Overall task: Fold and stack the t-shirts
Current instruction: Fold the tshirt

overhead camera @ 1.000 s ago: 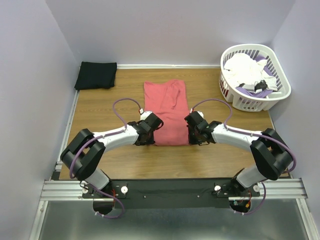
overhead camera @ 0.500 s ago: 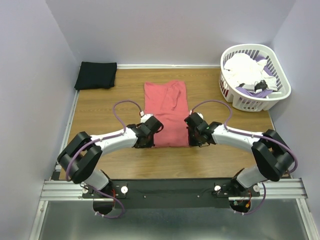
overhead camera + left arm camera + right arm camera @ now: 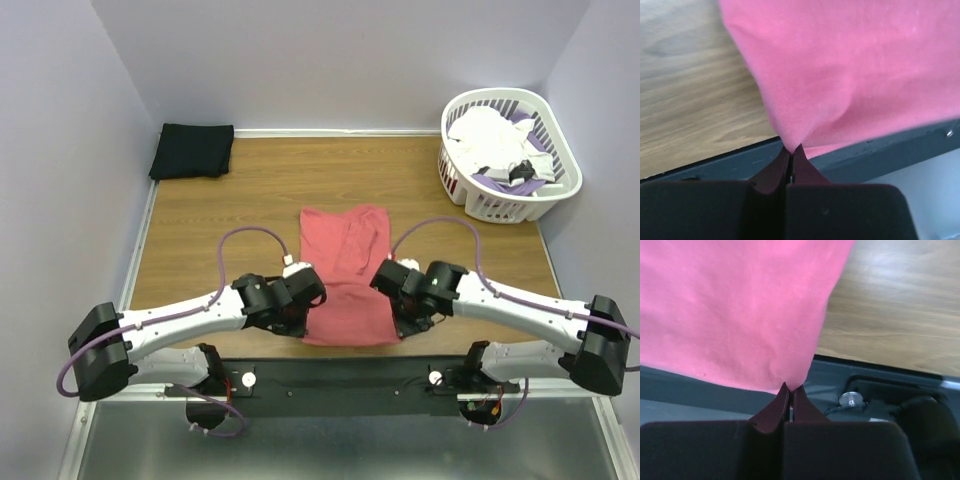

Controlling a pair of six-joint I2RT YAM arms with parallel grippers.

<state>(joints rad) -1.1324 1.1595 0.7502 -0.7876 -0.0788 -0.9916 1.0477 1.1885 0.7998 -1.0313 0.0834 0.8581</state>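
Observation:
The coral-red t-shirt point(image 3: 346, 270) lies folded lengthwise in a long strip on the wooden table, its near end pulled to the table's front edge. My left gripper point(image 3: 304, 322) is shut on the strip's near left corner point(image 3: 790, 142). My right gripper point(image 3: 400, 322) is shut on its near right corner point(image 3: 790, 382). Both corners are lifted slightly over the black base rail. The black t-shirt point(image 3: 191, 150) lies folded at the far left corner of the table.
A white slatted basket point(image 3: 508, 155) with white and purple cloth stands at the far right. The black base rail point(image 3: 340, 380) runs along the near edge. Grey walls close in the table on the left, back and right.
Both grippers have pulled back toward the near edge, dragging the coral-red shirt with them. Its near end now reaches the front edge of the table.

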